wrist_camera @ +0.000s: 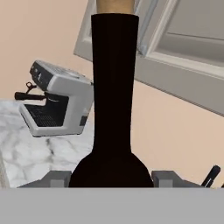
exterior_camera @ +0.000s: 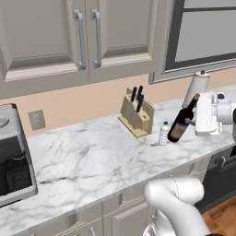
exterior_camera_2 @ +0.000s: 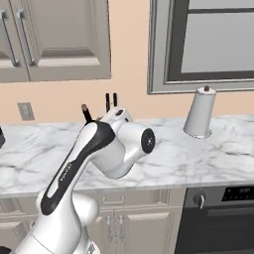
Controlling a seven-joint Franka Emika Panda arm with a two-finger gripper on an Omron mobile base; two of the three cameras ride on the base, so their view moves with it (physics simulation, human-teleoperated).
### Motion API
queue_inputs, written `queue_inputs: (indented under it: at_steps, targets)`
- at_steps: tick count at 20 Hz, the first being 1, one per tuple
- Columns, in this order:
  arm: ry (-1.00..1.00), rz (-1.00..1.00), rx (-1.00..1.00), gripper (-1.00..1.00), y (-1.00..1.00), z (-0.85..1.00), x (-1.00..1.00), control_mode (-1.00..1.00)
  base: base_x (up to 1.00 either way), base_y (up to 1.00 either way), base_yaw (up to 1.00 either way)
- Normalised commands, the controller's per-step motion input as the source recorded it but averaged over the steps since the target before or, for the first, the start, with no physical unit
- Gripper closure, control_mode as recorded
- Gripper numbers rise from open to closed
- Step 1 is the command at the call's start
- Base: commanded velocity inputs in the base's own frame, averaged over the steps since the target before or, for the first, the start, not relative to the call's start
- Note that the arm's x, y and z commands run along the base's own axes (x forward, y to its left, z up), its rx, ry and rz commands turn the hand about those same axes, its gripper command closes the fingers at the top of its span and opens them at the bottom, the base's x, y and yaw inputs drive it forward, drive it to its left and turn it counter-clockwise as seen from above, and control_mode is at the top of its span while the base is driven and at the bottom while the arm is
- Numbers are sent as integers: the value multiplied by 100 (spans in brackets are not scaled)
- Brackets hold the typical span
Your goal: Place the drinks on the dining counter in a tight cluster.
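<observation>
Behind my work area I see a peach-coloured wall (exterior_camera: 92, 99) with a grey outlet plate (exterior_camera: 36, 119) set low on it. Grey panelled wall cabinets (exterior_camera: 69, 37) with metal bar handles hang above a white, grey-veined marble counter (exterior_camera: 92, 156). A window (exterior_camera_2: 213, 39) with a dark inner frame sits to the right of the cabinets. On the counter: a wooden knife block (exterior_camera: 136, 116) near the wall, a paper towel roll (exterior_camera_2: 200, 114) on its stand below the window, and a silver espresso machine (wrist_camera: 57, 98) at the far left. Pale base cabinets (exterior_camera_2: 124, 218) stand beside a dark oven front (exterior_camera_2: 218, 218). Wood floor (exterior_camera: 223, 219) shows at lower right. Lighting is even.
</observation>
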Motion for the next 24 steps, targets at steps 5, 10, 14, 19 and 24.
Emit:
queue_inputs:
  at_steps: [5, 10, 14, 19, 24]
  targets:
    - [0, 0, 0, 100, 0, 0, 0, 100, -56, -17, -31]
    - [0, 0, 0, 100, 0, 0, 0, 100, 9, 1, -87]
    - [0, 0, 0, 100, 0, 0, 0, 100, 24, 12, -96]
    - [0, 0, 0, 100, 0, 0, 0, 100, 44, 18, -89]
    - [0, 0, 0, 100, 0, 0, 0, 100, 47, 20, -87]
